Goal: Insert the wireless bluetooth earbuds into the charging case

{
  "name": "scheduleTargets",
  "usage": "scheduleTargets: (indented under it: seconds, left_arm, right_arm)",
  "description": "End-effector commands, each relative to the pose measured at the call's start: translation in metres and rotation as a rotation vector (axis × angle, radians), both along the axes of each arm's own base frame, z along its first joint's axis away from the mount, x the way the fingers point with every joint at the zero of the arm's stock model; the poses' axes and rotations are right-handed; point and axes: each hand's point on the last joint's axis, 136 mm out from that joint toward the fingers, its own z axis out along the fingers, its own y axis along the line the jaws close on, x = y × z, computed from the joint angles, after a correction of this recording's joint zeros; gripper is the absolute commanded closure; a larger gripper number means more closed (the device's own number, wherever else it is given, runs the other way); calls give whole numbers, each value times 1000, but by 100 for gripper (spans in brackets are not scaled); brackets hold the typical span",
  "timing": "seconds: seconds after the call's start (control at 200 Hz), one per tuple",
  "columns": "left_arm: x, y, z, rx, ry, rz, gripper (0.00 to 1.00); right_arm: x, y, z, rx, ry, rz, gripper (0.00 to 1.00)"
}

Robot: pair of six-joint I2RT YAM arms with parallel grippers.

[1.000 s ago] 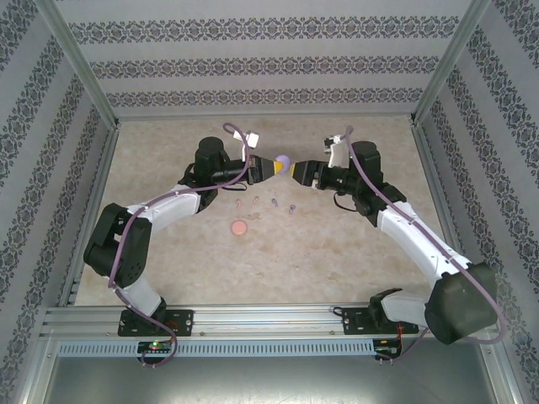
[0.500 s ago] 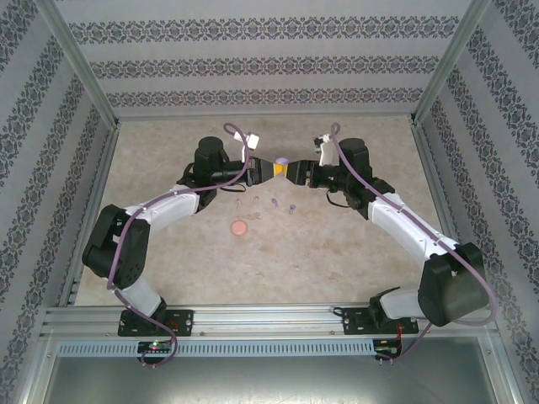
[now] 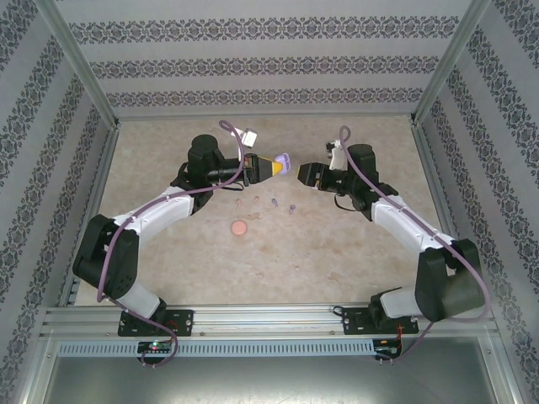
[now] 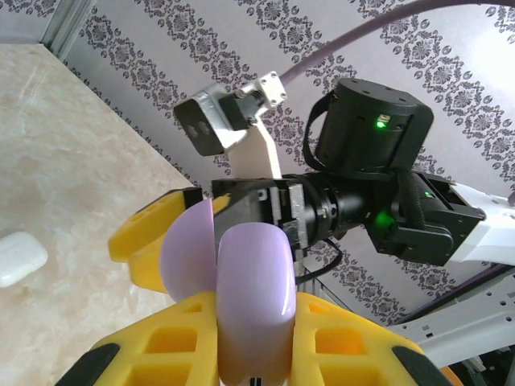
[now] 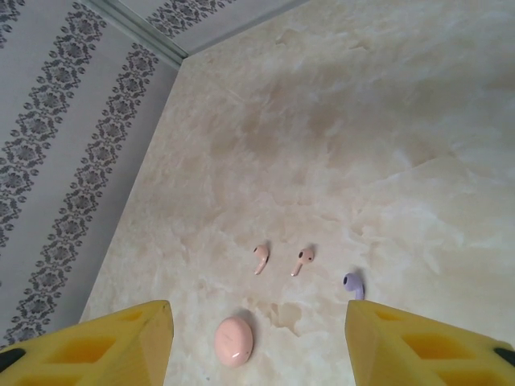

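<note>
Top external view, Ben. What is the biggest thing?

Mia, it is the tabletop [image 3: 337, 252]. Both arms reach far across it and nearly meet in the middle.

What are the tools doing?

Left tool [image 3: 274, 167] is shut tight on the purple case [image 3: 284, 160] and holds it up in the air. Right tool [image 3: 305, 174] is open and has nothing in it.

Did anything just change?

Yes. A second ago the right tool was touching the purple case. Now it has pulled back, and there is a gap between them. In the left wrist view the lid [image 4: 187, 249] stands open. I think the right tool flipped it up.

So what does that mean?

I think the purple case is ready for its buds, but none are in it yet.

Where are the other cases?

The pink case [image 5: 234, 339] lies shut on the tabletop, near the buds. A white case [image 4: 20, 259] lies farther off.

And the buds?

They are on the tabletop, below the tools. Two pink buds [image 5: 260, 258] lie side by side, with a purple bud [image 5: 354, 283] just beside them. I think the free right tool should go back to take hold of the purple case next. It could slip.
</note>
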Motion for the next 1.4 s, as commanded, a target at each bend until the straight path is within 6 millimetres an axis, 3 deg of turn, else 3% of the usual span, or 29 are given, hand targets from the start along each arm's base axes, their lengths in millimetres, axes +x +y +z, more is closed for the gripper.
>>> scheduleTargets:
  seconds: [0.0,0.155,0.355,1.149,1.394]
  left_arm:
    - [-5,-4,11,-16,-57,-33,100]
    - [-3,-6,8,-20,-44,-33,100]
    - [0,-7,9,-37,-39,-26,100]
    - [-1,-11,13,-51,-41,-33,100]
    - [-6,-15,14,-52,-38,-61,100]
  right_arm:
    - [-17,4,40,72,-93,54,41]
    - [-31,12,69,107,-156,109,42]
    - [-29,25,86,115,-188,136,46]
    - [-11,36,71,110,-152,135,57]
    - [-5,36,70,102,-152,133,67]
